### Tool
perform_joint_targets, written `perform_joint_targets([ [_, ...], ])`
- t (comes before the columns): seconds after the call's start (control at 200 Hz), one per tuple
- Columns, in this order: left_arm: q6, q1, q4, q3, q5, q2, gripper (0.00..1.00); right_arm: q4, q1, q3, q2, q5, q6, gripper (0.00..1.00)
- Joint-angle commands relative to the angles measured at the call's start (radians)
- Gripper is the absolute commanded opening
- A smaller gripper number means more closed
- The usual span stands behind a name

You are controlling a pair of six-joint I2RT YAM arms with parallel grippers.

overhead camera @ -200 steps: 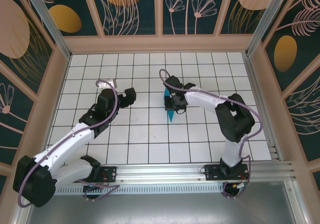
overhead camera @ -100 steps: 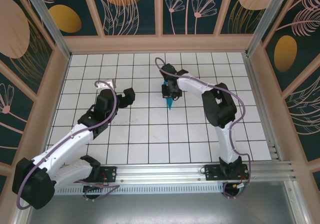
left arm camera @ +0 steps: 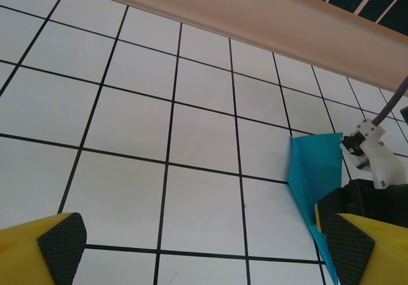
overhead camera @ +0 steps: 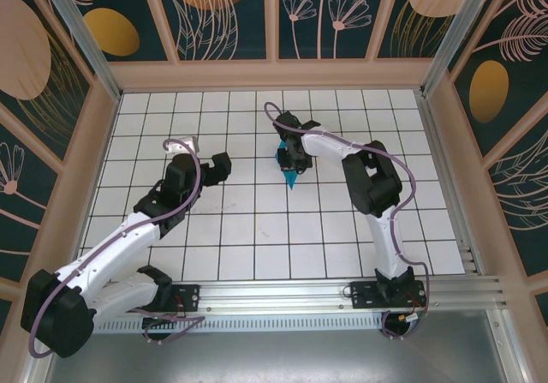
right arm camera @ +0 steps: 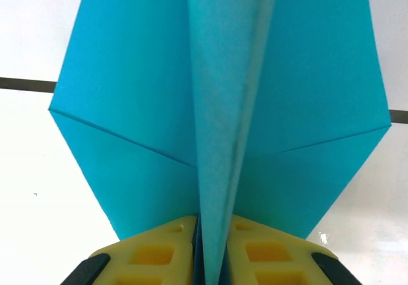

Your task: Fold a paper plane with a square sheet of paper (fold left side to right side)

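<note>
The paper plane [overhead camera: 290, 176] is a teal-cyan pointed dart held over the white grid table [overhead camera: 257, 229], just right of centre, with its tip toward the near edge. My right gripper [overhead camera: 289, 155] is shut on it. In the right wrist view the yellow fingers [right arm camera: 153, 253] pinch the plane's middle keel [right arm camera: 223, 94], and the wings spread to both sides. My left gripper [overhead camera: 219, 166] stands open about two tiles left of the plane. In the left wrist view the left gripper [left arm camera: 207, 253] has only bare tiles between its pads, and the plane [left arm camera: 315, 170] is at the right.
A wooden rim [overhead camera: 274, 74] and patterned walls enclose the table on three sides. An aluminium rail [overhead camera: 282, 293] with both arm bases runs along the near edge. White tiles lie open in front of and between the arms.
My right gripper has carried the paper plane about a tile toward the back wall and slightly left. The left arm has barely moved and stays open.
</note>
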Motion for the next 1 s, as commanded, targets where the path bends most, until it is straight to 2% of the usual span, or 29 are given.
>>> perform_joint_targets([
  [0.0, 0.016, 0.004, -0.008, -0.005, -0.007, -0.001, 0.98, -0.034, -0.001, 0.007, 0.024, 0.001, -0.011, 0.19],
  [0.485, 0.013, 0.004, -0.011, 0.001, -0.001, 0.008, 0.98, -0.083, 0.013, 0.043, -0.005, 0.006, -0.018, 0.24],
  [0.831, 0.006, 0.004, -0.012, 0.007, 0.011, 0.008, 0.99, -0.186, 0.045, 0.093, -0.074, 0.060, -0.017, 0.35],
  [0.996, -0.010, 0.004, -0.007, 0.023, 0.009, 0.024, 0.99, -0.216, 0.048, 0.108, -0.153, 0.080, -0.019, 0.43],
])
